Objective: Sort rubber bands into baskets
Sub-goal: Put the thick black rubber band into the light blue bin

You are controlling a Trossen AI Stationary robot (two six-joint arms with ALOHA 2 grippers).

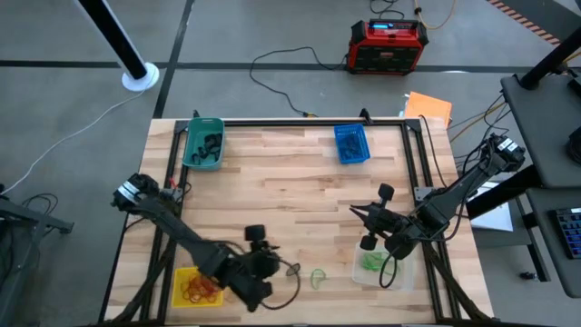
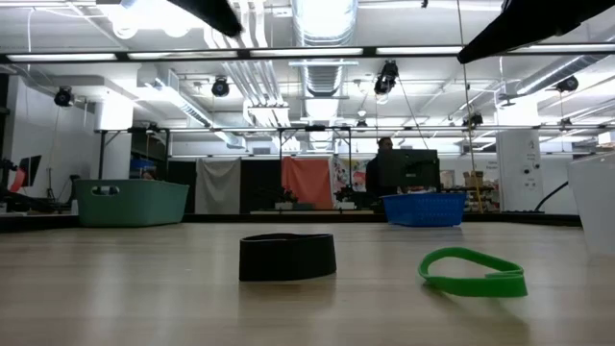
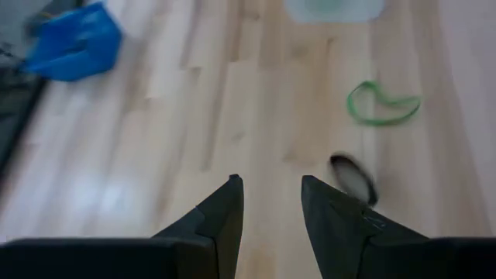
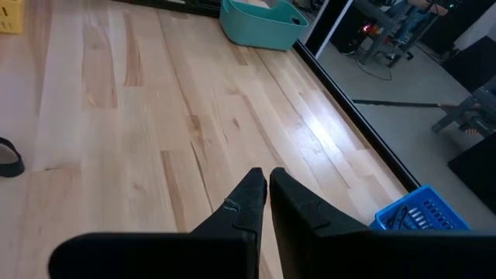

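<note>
glossy pale wood table [image 4: 155, 116]; blue plastic basket [image 1: 351, 143].

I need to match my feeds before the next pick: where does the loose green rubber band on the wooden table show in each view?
High view: thin green rubber band, near edge, beside the clear plastic basket.
Low view, right foreground.
Left wrist view, upper right.
Right wrist view: not in it.
Shared landmark: small black rubber band beside it.

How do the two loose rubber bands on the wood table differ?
The black rubber band stands on edge as a wide, rounded loop; the green rubber band is narrower and lies flat, bent into a lopsided shape. The black one is nearer the left gripper. Both lie outside any basket.
</note>
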